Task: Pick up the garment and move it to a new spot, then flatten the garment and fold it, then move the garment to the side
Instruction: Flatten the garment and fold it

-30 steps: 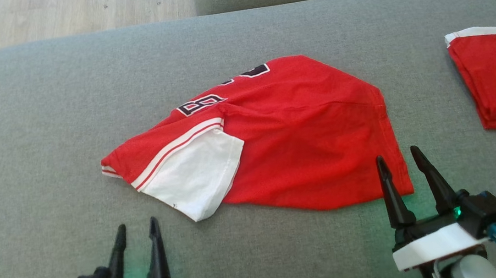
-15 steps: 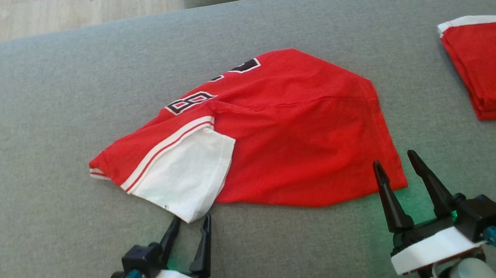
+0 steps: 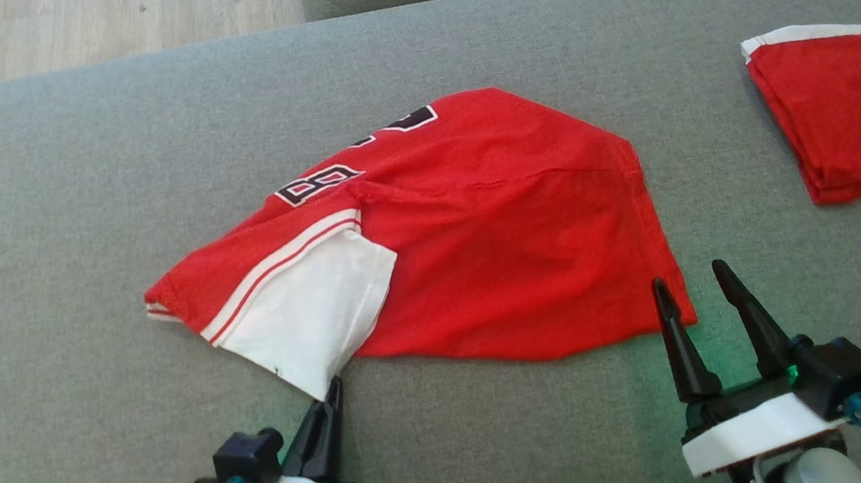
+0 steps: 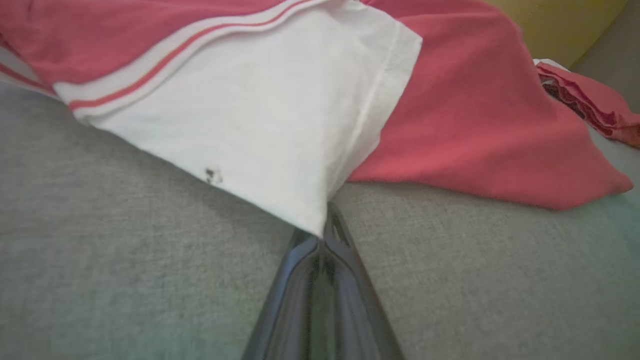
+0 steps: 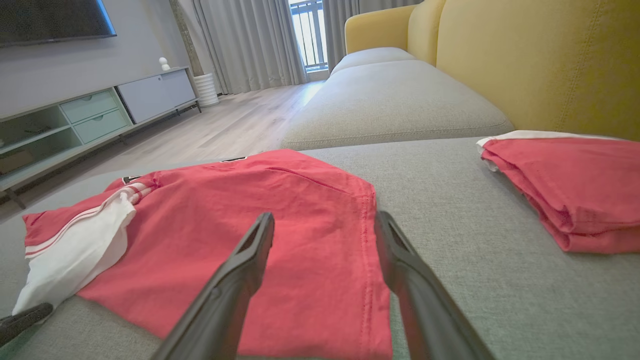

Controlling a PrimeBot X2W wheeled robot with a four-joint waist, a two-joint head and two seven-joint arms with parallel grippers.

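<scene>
The garment is a red jersey with a white sleeve and black numbers, lying loosely folded on the grey sofa cushion. My left gripper is at the near corner of the white sleeve. In the left wrist view its fingers are pressed together, and the sleeve tip of the garment is pinched at the gripper's end. My right gripper stands open at the garment's near right corner. Its fingers straddle the red hem of the garment, with the right gripper just above the cloth.
A second red garment, folded, lies at the cushion's right end, near the yellow sofa back. Another grey cushion continues beyond. Wooden floor lies past the far left edge, with a TV cabinet beyond it.
My left gripper moved right and forward to the white sleeve's corner and went from open to shut on it. The head camera shifted slightly. The right gripper kept its place, open.
</scene>
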